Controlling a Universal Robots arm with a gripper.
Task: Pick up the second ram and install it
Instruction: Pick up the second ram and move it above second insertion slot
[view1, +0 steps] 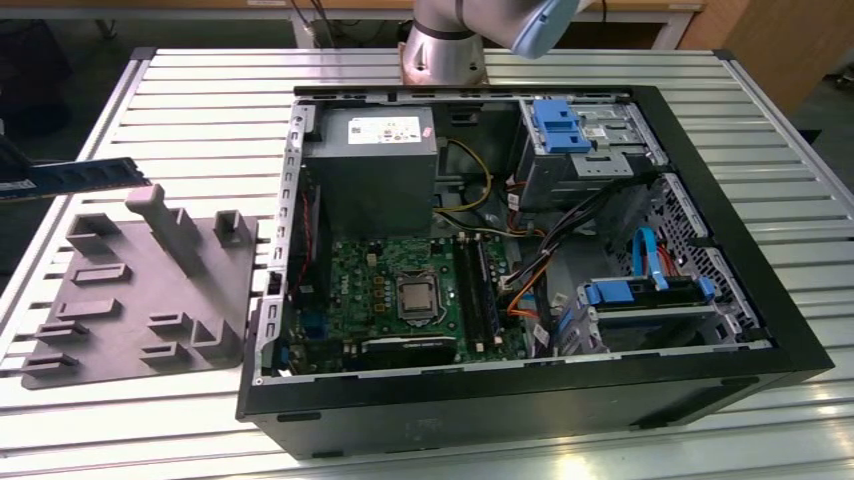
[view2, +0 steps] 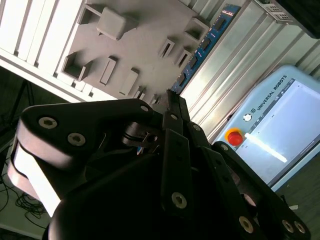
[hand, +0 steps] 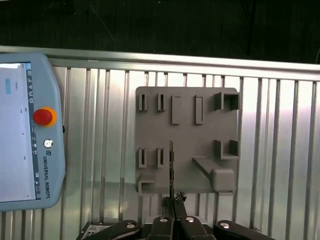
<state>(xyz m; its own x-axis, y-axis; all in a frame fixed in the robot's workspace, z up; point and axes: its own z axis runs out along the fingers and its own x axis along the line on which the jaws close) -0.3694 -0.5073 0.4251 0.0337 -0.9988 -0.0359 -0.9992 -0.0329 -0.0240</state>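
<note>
**The gripper (hand: 173, 201) is holding the second ram (hand: 171, 165) up over the grey fixture plate (view1: 134, 300), well away from the open computer case (view1: 534, 400).**

From where I'm standing, the jaws are pressing shut on the near end of the stick. In the first wrist view the stick is showing edge-on, as a thin dark line running out across the plate's slotted blocks. In the second wrist view its blue-green face, with the row of black chips, is pointing away from the jaws. In the exterior view the ram is hanging in the air at the exterior view's left, above the far edge of the plate and the ribbed aluminium table (view1: 200, 70). The case is lying on its side with its green motherboard (view1: 360, 290) facing up. A light-blue teach pendant (hand: 20, 100) with a red button is showing off to one side of the plate in both wrist views.
</note>
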